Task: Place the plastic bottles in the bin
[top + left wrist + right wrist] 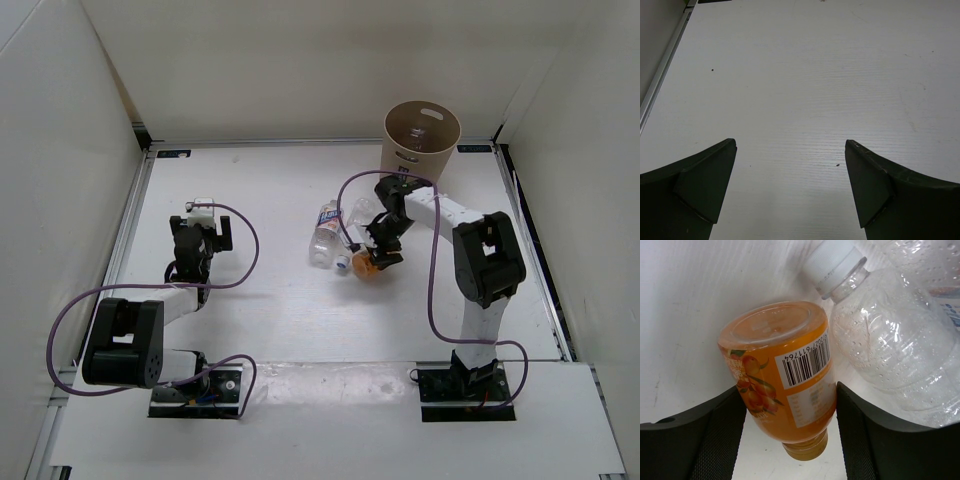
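Right fingers point(715, 440) clamped on the orange bottle point(780, 385), left fingers point(700, 190) spread wide with nothing between them

Right wrist view: the orange bottle sits between the two fingers, one pressed on each side of its label, cap end toward the wrist and flat base pointing away, body slightly skewed. A clear bottle point(880, 340) with a white cap lies just beside it, outside the fingers; can't tell if the two touch. Top view: the grip is mid-surface point(300, 320), with a labelled clear bottle point(325, 222) lying just to its left. The bin point(420, 160) stands upright at the far edge behind the right arm, apart from the gripped bottle. The left fingers hang over bare surface on the left, well apart from all the bottles
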### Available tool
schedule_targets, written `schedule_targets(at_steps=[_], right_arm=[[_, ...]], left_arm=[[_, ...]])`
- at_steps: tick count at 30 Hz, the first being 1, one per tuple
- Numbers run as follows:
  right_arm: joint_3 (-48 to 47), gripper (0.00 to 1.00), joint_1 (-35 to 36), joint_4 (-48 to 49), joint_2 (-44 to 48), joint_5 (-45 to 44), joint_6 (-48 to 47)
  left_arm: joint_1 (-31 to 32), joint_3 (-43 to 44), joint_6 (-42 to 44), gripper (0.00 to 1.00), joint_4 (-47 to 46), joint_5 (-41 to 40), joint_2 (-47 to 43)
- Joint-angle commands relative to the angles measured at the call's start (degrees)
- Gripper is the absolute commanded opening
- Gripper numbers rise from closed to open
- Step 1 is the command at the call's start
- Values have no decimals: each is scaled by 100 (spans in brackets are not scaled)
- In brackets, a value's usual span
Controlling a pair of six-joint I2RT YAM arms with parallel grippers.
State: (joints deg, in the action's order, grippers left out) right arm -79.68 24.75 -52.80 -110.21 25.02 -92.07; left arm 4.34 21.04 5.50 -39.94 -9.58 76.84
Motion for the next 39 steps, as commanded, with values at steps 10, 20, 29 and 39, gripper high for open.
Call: schedule_targets(at_steps=[10,20,29,39], right_arm=[[-56,0,-172,-1048,412,662,23],[-618,0,-550,-1979,1159,1874,-399],[-1567,0,-902,-461,1731,2842,2101],[-2620,0,-1139,3451,1433,858,6639]], left_arm=[[-30,-30,-40,100,-119,88,-29],[-29,-38,-31,100,-119,97,-37],[-21,-38,-22,100,-136,80,-29],[-30,-30,-40,100,-119,88,-37]])
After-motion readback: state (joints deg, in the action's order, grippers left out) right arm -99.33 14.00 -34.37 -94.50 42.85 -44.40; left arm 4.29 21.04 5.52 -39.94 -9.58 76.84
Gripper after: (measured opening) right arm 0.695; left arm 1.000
